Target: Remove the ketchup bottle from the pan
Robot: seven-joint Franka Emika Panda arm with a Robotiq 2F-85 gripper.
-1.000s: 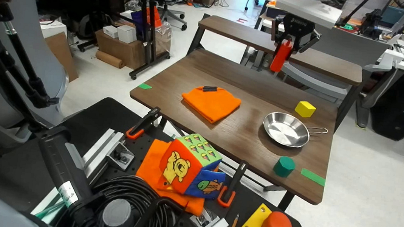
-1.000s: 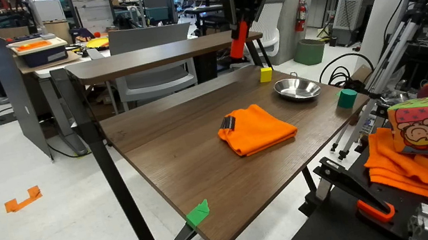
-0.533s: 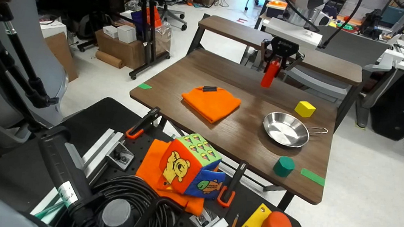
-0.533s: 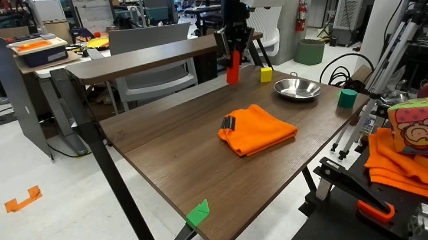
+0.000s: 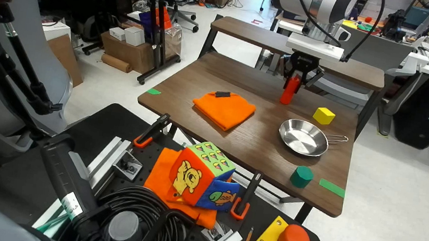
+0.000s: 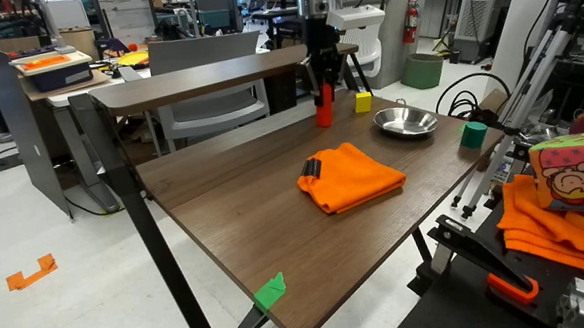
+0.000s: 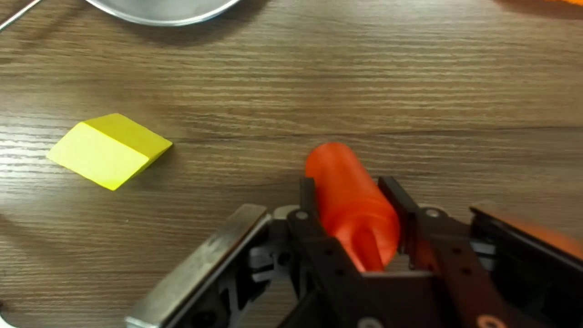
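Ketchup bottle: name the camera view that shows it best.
The wrist view: the ketchup bottle is largest there, much of its body and its cone-shaped tip in plain sight in the pincer. Both exterior views show its red lower body small, with the upper end hard to make out amid the pincer.

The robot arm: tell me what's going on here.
The arm holds the bottle, roughly upright, in its end effector. The bottle is out of the pan, which sits apart from it on the table. I cannot tell whether the bottle's base touches the table. The end effector has not let go yet.
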